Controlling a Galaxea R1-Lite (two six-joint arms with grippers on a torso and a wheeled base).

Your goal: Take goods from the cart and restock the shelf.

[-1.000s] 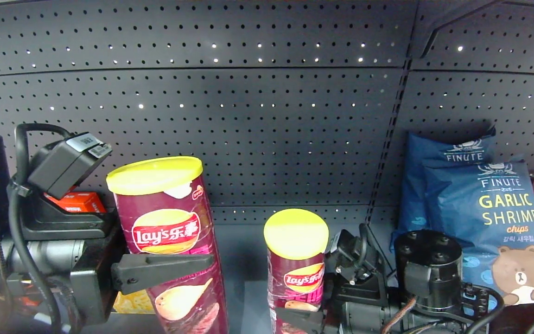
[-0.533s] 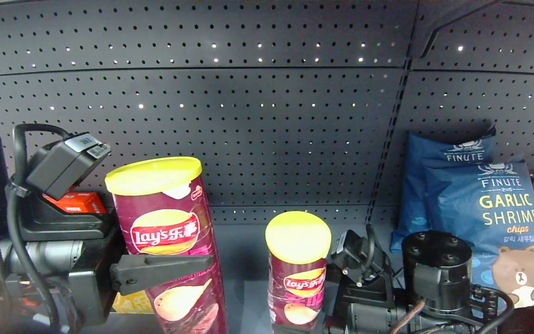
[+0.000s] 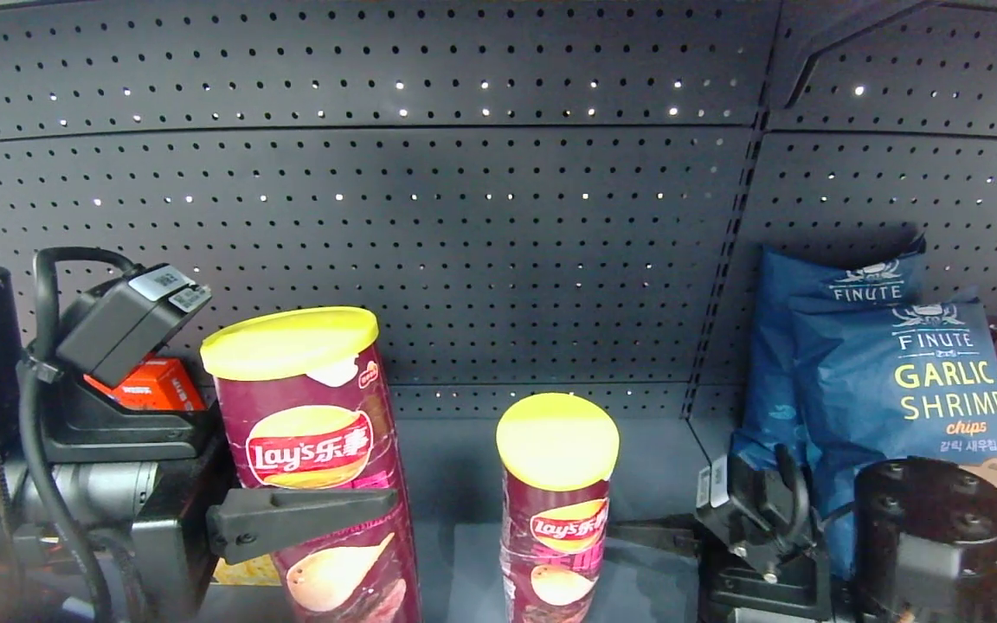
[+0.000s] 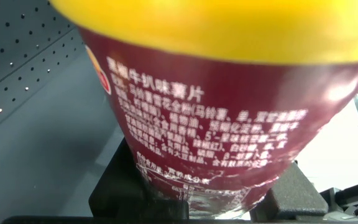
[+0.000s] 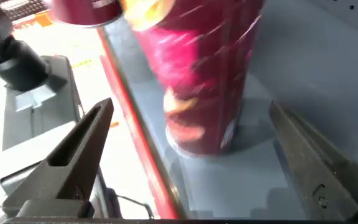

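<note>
Backing to lower right, the right gripper (image 5: 190, 109), fingers (image 5: 73, 155) spread, clears the standing chip canister (image 3: 556, 510); left gripper (image 3: 325, 519) clamps the taller canister (image 3: 308, 433) mid-body, likely light, stiff, slick

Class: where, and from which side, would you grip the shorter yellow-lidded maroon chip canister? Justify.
Probably best: grip the shorter yellow-lidded maroon chip canister around its mid-body, coming level from the front. It stands upright, a straight-walled round tube, with the dark perforated back panel behind.
</note>
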